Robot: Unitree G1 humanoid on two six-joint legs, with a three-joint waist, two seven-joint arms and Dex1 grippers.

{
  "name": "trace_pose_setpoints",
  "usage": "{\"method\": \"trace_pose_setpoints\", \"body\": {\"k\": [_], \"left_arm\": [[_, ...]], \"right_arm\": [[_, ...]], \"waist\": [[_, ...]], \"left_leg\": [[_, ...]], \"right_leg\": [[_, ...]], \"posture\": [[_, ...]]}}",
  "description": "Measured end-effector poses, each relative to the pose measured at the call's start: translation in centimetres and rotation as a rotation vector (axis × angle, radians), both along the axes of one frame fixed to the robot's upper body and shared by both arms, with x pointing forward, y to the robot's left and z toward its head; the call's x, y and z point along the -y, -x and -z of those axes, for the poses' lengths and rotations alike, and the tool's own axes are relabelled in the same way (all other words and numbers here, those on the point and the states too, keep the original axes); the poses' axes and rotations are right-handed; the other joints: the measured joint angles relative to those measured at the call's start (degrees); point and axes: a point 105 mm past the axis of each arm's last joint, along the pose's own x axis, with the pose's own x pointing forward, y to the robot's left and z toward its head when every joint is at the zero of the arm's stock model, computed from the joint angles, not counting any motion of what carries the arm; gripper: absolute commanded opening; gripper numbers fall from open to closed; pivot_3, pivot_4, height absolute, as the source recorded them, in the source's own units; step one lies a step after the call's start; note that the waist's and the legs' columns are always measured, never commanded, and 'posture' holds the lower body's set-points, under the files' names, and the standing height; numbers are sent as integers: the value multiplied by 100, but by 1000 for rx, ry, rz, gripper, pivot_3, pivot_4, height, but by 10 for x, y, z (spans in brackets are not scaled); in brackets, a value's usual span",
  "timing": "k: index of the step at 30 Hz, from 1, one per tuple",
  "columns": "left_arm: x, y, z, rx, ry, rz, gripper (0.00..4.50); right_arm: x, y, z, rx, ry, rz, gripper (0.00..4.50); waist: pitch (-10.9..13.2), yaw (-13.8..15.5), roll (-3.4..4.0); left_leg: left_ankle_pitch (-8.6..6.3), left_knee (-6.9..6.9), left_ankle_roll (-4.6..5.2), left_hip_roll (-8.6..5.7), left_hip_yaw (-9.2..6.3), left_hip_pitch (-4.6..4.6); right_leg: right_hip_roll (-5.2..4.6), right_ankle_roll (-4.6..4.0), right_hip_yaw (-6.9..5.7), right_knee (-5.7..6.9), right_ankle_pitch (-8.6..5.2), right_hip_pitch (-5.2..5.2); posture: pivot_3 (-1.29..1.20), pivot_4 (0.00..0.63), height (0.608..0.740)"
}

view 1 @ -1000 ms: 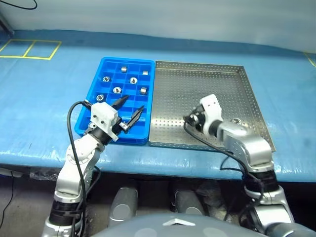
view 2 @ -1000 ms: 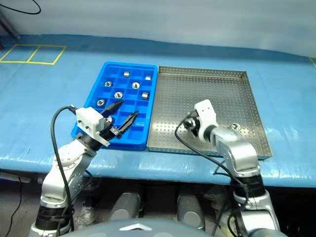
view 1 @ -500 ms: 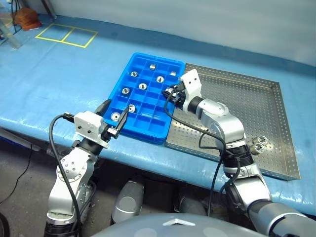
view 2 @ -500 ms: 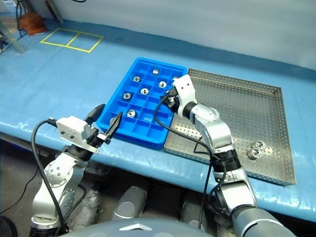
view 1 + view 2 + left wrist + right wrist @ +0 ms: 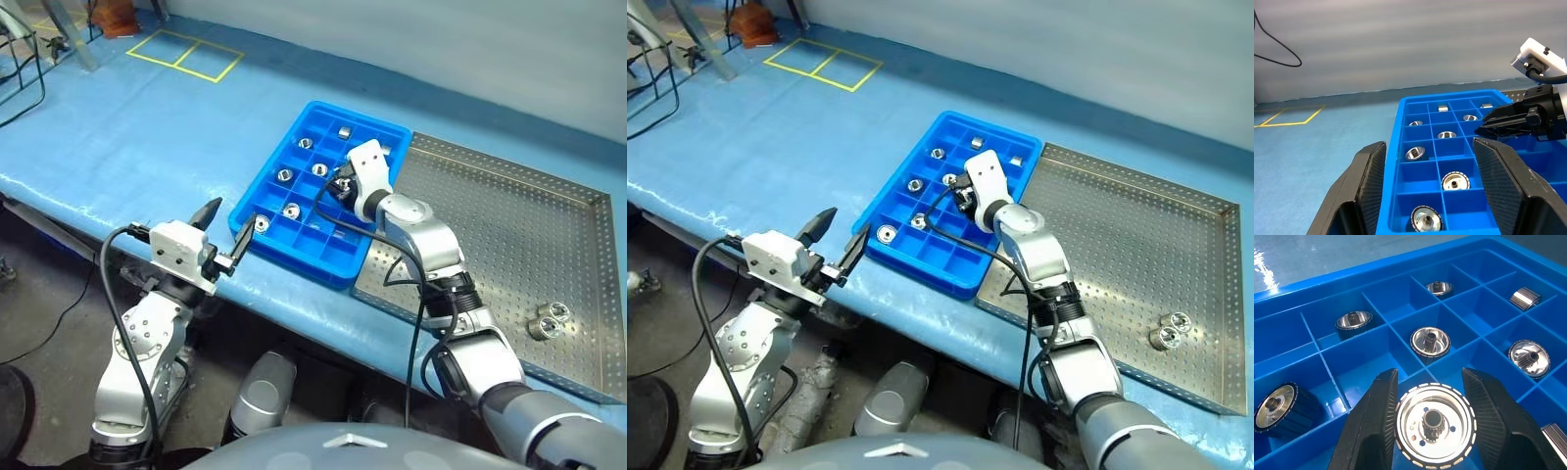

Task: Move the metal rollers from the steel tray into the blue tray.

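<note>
My right gripper (image 5: 341,186) hovers over the middle compartments of the blue tray (image 5: 257,192), shut on a metal roller (image 5: 1432,430) that shows between its fingers (image 5: 1376,426) in the right wrist view. Several more metal rollers (image 5: 292,210) lie in separate compartments of the blue tray. Two rollers (image 5: 548,322) rest near the front right corner of the steel tray (image 5: 490,225). My left gripper (image 5: 235,212) stays open and holds nothing, at the table's front edge just short of the blue tray's near left corner.
The two trays sit side by side on a table covered in blue sheeting (image 5: 147,127). Yellow tape squares (image 5: 186,49) mark the far left of it. A wire rack (image 5: 20,59) stands beyond the table's left end.
The view has swung left. My right gripper has travelled left from above the steel tray to above the blue tray. My left gripper has stayed open and has moved a short way and turned.
</note>
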Motion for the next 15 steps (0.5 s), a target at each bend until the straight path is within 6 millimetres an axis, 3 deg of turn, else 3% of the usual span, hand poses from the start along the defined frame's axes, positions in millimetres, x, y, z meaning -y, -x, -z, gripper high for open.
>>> {"method": "trace_pose_setpoints", "body": {"k": [3,10,15], "left_arm": [[0,0,0,0,0,-1,3081],[1,-1,-2,7,-5,3,3081],[11,-6,-12,46,4,49,3081]], "right_arm": [[3,-1,4,-8,19,17,1735],[11,-2,7,-4,77,34,3968],[18,3,6,7,13,47,3968]], "waist": [[0,103,0],[0,199,0],[0,174,-1]], "left_leg": [[0,-5,-2,1,3,0],[4,-24,-12,3,5,2],[7,-31,-15,4,5,2]], "right_leg": [[0,-3,0,-1,-2,-3],[0,-5,-1,-4,-4,-7],[2,-6,-3,-5,-5,-8]], "posture": [[514,150,740],[490,150,740],[326,150,740]]}}
